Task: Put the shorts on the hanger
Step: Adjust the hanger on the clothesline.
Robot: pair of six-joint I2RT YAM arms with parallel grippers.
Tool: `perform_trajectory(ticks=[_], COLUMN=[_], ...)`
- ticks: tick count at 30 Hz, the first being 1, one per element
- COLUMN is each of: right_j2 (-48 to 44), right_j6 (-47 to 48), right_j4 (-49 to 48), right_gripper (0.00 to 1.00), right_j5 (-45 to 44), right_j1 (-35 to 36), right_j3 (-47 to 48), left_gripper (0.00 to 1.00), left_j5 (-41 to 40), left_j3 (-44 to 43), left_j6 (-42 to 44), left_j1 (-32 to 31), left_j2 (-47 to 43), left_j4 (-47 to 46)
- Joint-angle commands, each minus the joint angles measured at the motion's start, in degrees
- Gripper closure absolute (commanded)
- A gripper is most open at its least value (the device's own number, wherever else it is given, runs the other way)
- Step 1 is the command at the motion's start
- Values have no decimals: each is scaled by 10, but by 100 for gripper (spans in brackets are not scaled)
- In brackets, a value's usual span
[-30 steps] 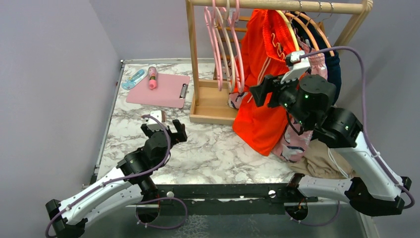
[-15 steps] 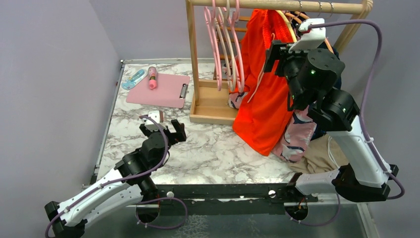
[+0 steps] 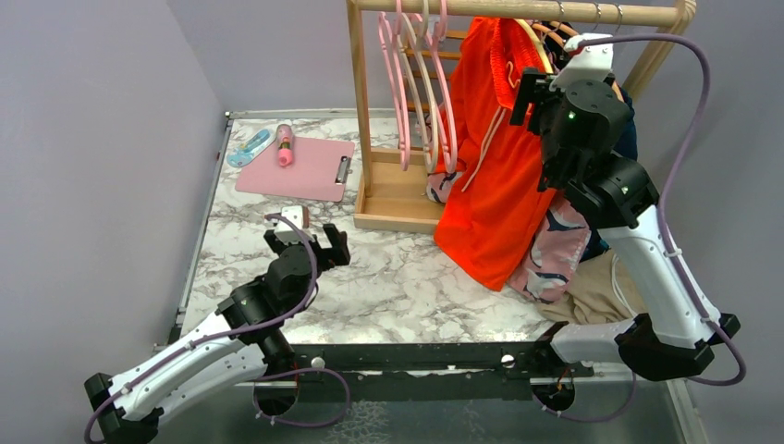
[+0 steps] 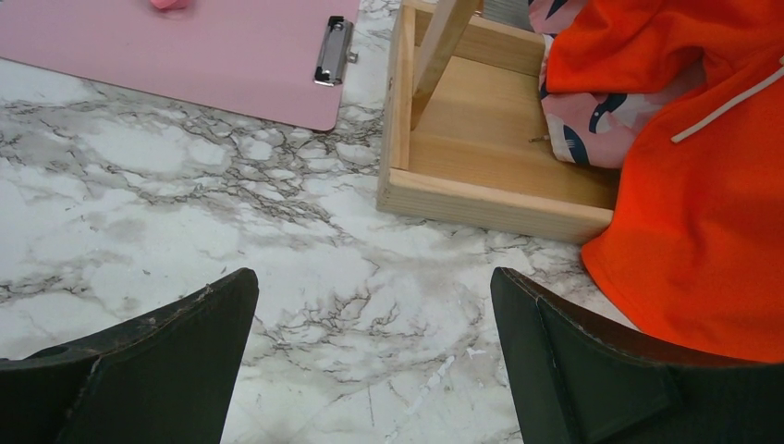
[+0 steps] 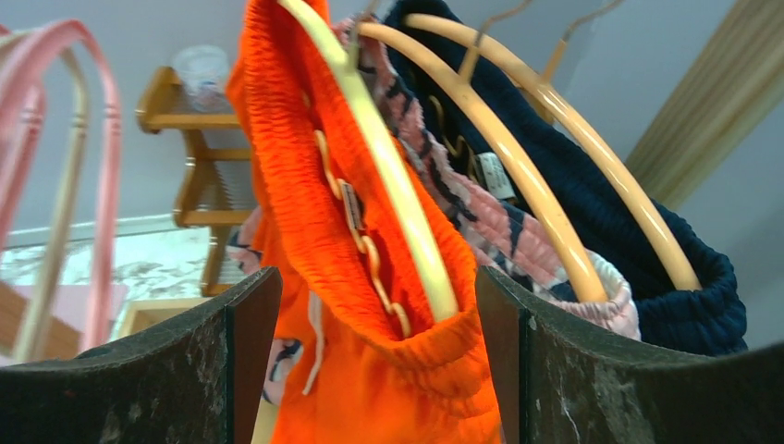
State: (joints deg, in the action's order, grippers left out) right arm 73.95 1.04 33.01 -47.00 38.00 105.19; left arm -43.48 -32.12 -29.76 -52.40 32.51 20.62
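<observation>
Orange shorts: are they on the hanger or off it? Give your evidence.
On: the shorts have their waistband looped over the pale-yellow hanger; legs hang free.

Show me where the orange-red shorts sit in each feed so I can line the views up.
Top external: the orange-red shorts hang at upper centre-right, from the rail down to the table.
Left wrist: they fill the right edge, top to bottom.
Right wrist: centre, waistband looped over the pale-yellow hanger.
Shared landmark: the wooden rack; its base tray sits just left of the shorts.
</observation>
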Motion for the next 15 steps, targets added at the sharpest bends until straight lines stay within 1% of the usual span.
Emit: perform_trajectory(ticks=[1, 5, 9, 13, 15], right_j2=[-12, -12, -13, -13, -15], right_j6=[-23, -65, -87, -104, -105], right_j4=[-17, 1, 10, 21, 23], right_gripper=[21, 21, 21, 25, 26], right_j5=[10, 66, 117, 173, 183], right_j1=[-37, -65, -68, -68, -68], right_j3=[-38, -65, -75, -71, -67], left_gripper=[1, 1, 1, 1, 1], left_j5=[14, 19, 27, 28, 28], left_j3=[-4, -2, -2, -2, -2], left_j6=[5, 6, 6, 10, 11], left_j1=[1, 1, 1, 1, 1], left_j2=[-12, -11, -6, 0, 1], left_j4=[-15, -15, -17, -20, -21])
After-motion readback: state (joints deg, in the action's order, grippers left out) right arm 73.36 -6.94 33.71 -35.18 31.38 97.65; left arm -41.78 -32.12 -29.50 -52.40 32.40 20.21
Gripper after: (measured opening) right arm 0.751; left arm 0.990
